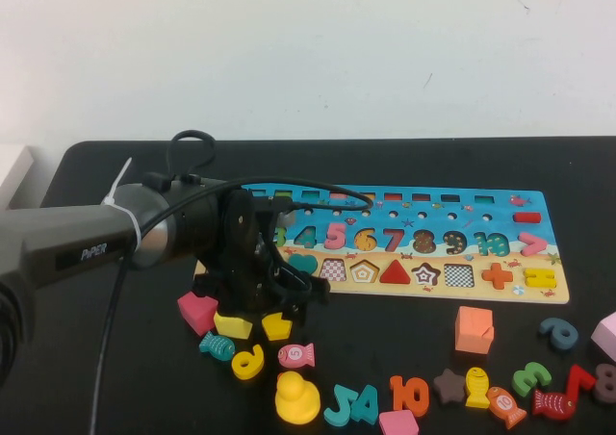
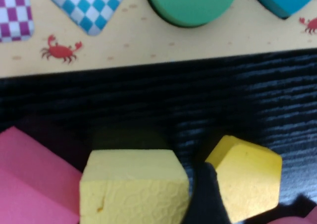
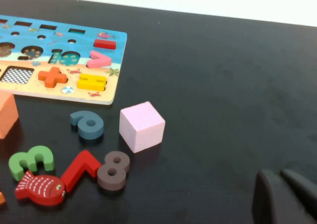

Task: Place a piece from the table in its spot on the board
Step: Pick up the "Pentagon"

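your left gripper (image 1: 274,312) hangs wide open over the small flat yellow wooden pentagon block (image 1: 277,326) – beside the long wooden puzzle board (image 1: 539,247); right gripper (image 3: 281,194) – fingers together, held still above the matte black table (image 3: 223,75).

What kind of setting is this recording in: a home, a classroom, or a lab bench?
Probably a lab bench: a bare black table against a plain white wall, a puzzle board with loose pieces. The left gripper, open, hovers over the yellow pentagon; the right gripper is parked.

Seen on the black table (image 3: 223,85): the board (image 3: 64,60) edge, pink cube (image 3: 141,126), blue six (image 3: 87,124), brown eight (image 3: 113,170), red seven (image 3: 79,169); above it, right gripper (image 3: 285,196) fingers together.
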Tool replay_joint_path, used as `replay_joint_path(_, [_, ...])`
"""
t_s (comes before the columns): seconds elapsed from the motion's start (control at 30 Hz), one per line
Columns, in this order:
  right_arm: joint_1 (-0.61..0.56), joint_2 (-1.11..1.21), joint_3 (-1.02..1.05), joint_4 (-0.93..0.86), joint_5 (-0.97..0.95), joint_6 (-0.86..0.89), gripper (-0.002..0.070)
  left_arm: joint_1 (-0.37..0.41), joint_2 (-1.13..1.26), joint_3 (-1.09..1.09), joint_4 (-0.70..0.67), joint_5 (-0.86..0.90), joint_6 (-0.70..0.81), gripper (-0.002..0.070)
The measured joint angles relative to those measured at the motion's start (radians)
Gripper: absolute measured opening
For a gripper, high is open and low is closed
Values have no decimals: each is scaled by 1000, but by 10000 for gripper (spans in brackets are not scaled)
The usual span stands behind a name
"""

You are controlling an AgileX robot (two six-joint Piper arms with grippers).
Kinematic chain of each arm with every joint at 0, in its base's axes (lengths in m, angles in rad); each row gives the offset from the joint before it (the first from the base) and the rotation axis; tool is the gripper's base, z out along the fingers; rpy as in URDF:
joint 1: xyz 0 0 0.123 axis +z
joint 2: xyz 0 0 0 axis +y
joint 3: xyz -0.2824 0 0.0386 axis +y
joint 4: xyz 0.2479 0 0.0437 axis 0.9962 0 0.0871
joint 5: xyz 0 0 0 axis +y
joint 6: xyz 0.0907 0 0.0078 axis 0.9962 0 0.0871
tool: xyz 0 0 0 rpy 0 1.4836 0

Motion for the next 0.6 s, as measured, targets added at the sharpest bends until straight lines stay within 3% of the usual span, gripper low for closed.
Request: replay_joint_path(0.6, [0,0,0,0,0,0,19,0,40,-8,-2,-19,-17,436])
